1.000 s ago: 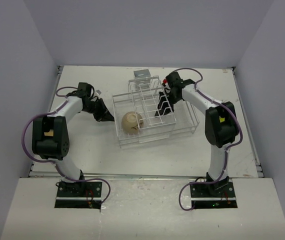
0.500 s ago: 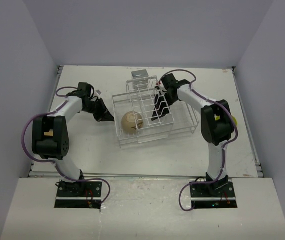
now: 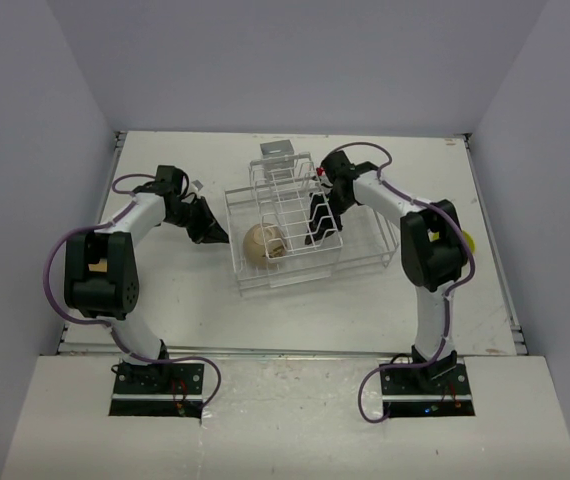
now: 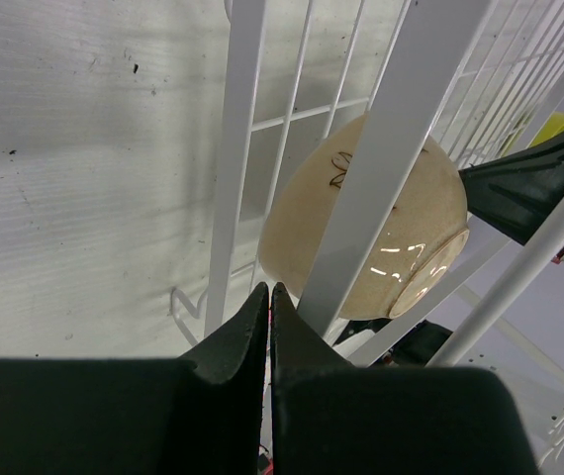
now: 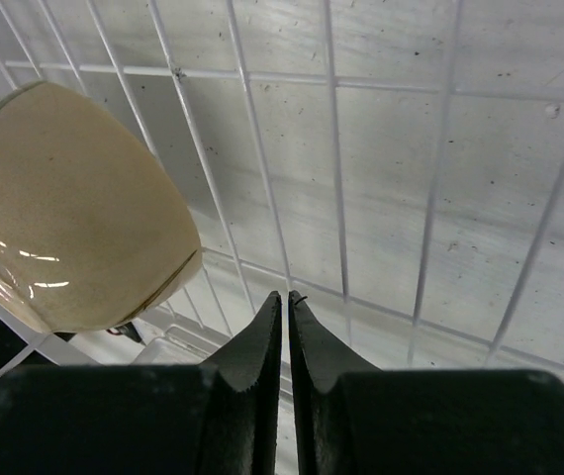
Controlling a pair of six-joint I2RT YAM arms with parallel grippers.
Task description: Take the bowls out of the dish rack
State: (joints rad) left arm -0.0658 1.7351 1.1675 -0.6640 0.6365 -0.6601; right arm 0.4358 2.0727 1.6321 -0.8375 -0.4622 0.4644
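**Bowl low-left in the rack; right pincer has the clearer way in**

Nearest you, at the bottom of the top view, bare counter (image 3: 195, 310) lies btw the arm bases and the dish rack (image 3: 365, 264). The one bowl (image 3: 263, 243) you can see is inside the rack's basket, in its lower-left part, turned upside down.

Left pincer (image 3: 212, 234) hangs just outside the rack's left wall, tips pressed together w/ nothing btw them. In its wrist view white bars cross the bowl, so that side looks blocked.

Right pincer (image 3: 314, 228) is inside the rack by the upright dividers (image 3: 292, 200), also fully closed & empty. The bowl lies to its left in the top view and upper left in its wrist view, w/ no bar across it.

Judgement: the right arm is your better reach, but you'd have to spread the tips first. Room is tight, w/ dividers and wall wires close. Open counter lies left & below.

Farthest back, a grey box (image 3: 283, 150) sits at the rack's top edge.
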